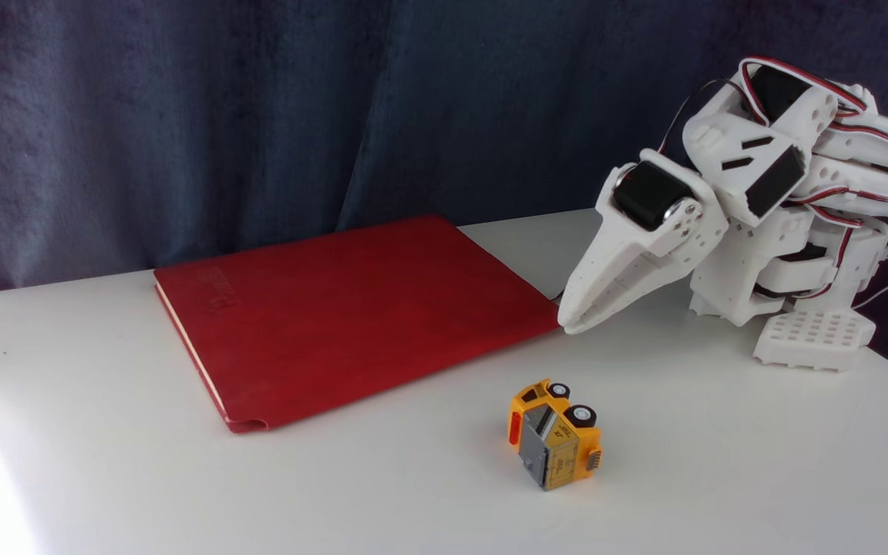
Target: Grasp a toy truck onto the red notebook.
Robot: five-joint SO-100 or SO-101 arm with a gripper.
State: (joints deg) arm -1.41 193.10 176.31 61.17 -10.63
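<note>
White table (413,501), smooth and matte, strongly lit at left edge. Dark blue-grey curtain (259,100) hung behind, in vertical folds, reaching tabletop level.

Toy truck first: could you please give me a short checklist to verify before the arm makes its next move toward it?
1. Toy truck within view and unobstructed: ok.
2. Truck upright on its wheels: not ok, it lies tipped with wheels facing sideways.
3. End effector empty: ok, nothing between the fingers.
4. End effector open wide enough for the truck: not ok, fingers appear together.
5. Red notebook flat with free cover: ok.
6. End effector tip clear of the notebook edge: cannot tell, they look very close.
</note>
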